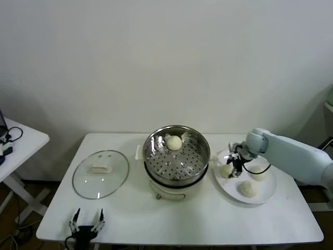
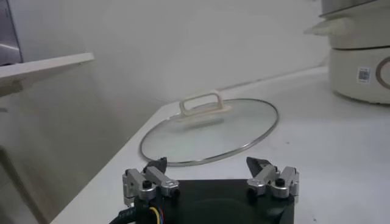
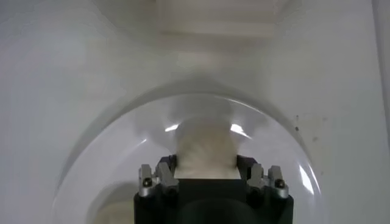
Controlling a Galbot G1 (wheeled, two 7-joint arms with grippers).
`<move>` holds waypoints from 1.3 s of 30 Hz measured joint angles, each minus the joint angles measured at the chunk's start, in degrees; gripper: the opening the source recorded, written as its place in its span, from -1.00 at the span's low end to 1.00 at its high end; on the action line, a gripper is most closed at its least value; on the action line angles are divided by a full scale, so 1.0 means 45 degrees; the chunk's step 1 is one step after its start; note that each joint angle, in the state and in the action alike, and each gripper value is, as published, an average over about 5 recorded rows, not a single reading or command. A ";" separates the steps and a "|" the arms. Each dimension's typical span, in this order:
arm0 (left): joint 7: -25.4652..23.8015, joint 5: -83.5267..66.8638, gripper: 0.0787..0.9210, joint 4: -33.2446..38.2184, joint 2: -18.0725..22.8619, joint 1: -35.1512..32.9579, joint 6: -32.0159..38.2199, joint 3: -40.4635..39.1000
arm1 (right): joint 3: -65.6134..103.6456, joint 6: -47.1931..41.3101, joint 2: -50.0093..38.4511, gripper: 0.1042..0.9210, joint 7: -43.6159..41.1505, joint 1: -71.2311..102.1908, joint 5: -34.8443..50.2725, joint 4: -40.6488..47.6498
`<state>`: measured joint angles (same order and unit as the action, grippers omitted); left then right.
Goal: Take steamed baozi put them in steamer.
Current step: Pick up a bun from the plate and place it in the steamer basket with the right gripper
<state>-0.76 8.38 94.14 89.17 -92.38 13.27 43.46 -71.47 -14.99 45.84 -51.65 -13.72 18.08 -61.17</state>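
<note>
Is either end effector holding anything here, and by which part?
The right end effector has a baozi between its fingers, gripped by its two sides, on the plate. The left end effector is open and empty.

There are four buns in all: one (image 1: 174, 142) in the steamer (image 1: 200, 156) and three on the plate (image 1: 268, 192), at (image 1: 226, 170), (image 1: 258, 173) and (image 1: 247, 188). One glass lid (image 1: 100, 174) lies on the table (image 1: 208, 219), and a second, smaller table (image 1: 23, 143) stands to the left.
</note>
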 measured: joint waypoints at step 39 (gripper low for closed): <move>-0.0021 0.0043 0.77 0.0087 0.0058 0.0000 -0.0043 -0.0163 | -0.3536 -0.2759 0.4806 0.34 0.0770 -0.6816 0.5724 -0.3946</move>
<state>-0.86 8.57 94.53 89.43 -92.37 13.08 42.72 -87.38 -27.41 67.47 -48.19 -44.40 43.84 -78.93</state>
